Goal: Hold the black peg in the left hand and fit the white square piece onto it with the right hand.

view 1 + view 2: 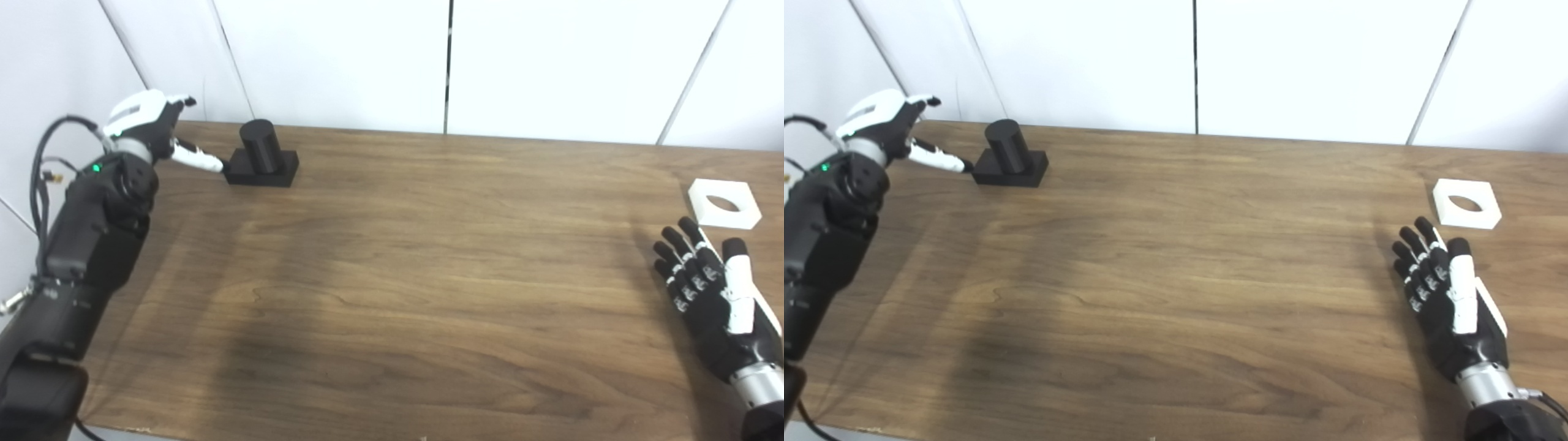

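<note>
White wall panels stand behind a wood-grain bench [392, 275] that fills most of both views. At the upper left of the frame sits the black peg [262, 156], an upright cylinder on a square black base. The left hand [160, 131] is just beside it, released, fingers apart, with 1 white fingertip touching or almost touching the base's left edge; nothing is grasped yet. At the far right, the white square piece [724, 204] lies flat on the bench, its round hole facing up. The right hand [710, 288] hovers near it toward the lower right, palm open, fingers spread and holding nothing.

The step in hand looks like the left hand's grasp of the peg. To do it well, the fingers should wrap the square base rather than the cylinder, leaving the post clear for the hole. Closing from 1 side only could shove the light block along the bench, so thumb and fingers should meet it together.
</note>
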